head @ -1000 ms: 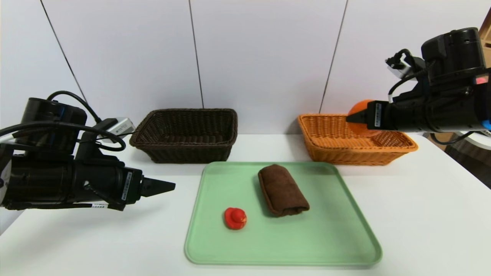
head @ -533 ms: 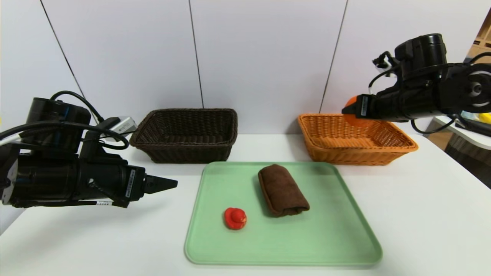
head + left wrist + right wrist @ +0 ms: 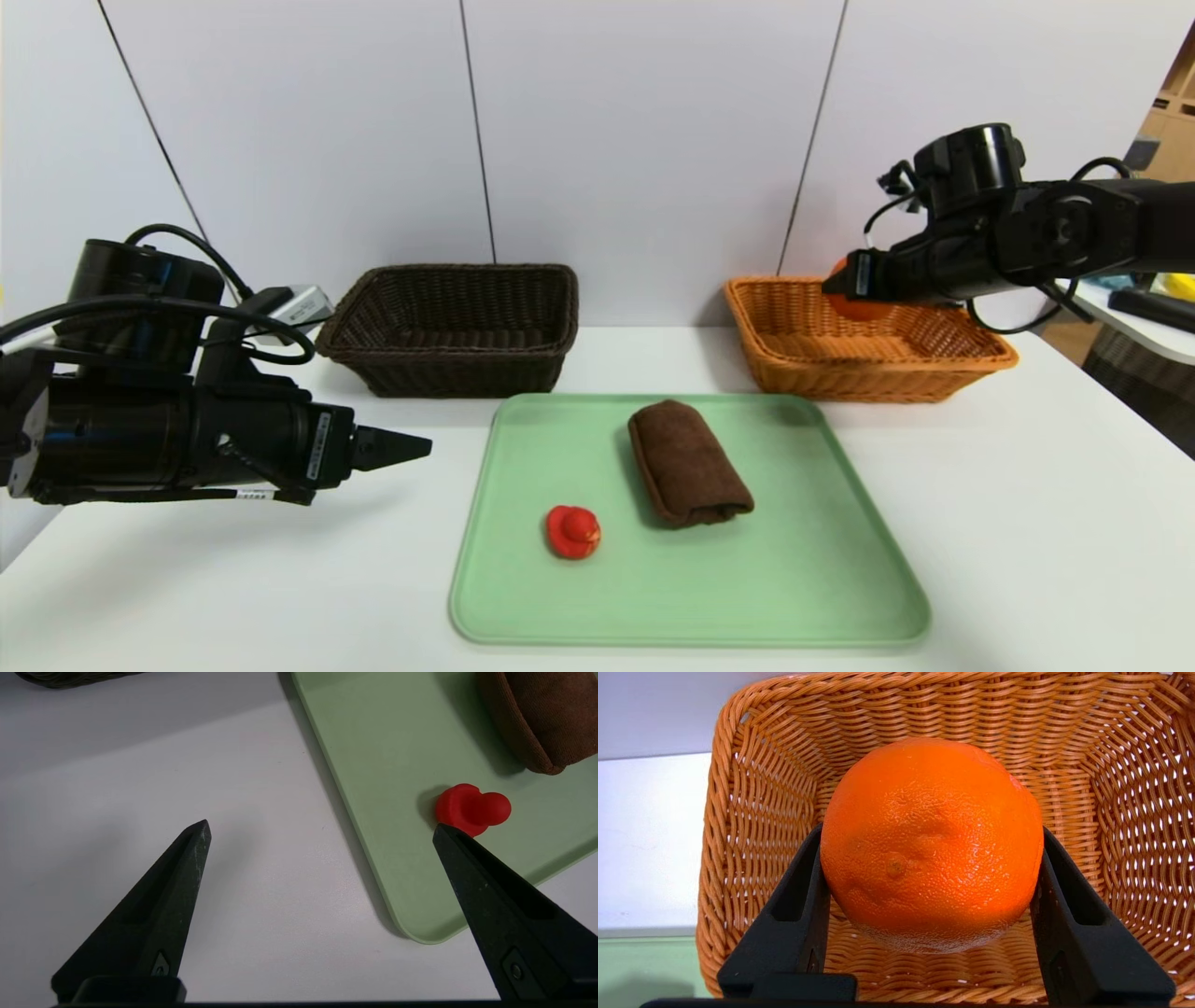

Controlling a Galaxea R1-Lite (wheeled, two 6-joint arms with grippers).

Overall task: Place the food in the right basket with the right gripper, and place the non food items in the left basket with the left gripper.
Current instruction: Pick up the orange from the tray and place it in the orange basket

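One orange (image 3: 931, 844) sits clamped in my right gripper (image 3: 931, 896) directly over the right basket (image 3: 794, 369); left gripper (image 3: 322, 830) gapes wide.

The orange (image 3: 931, 844), round and dimpled, is clamped in the right gripper (image 3: 931, 896) above the tan basket (image 3: 794, 373). The rolled brown towel (image 3: 689, 462) and small red toy (image 3: 571, 532) lie apart; the dark basket (image 3: 457, 369) stands left.

The head camera looks down across the whole white table (image 3: 1027, 485); each wrist camera peers closely past its own black fingers, sharing the pale green plastic tray (image 3: 373, 765), but only the right one shows the orange-tan woven wicker basket (image 3: 752, 788).
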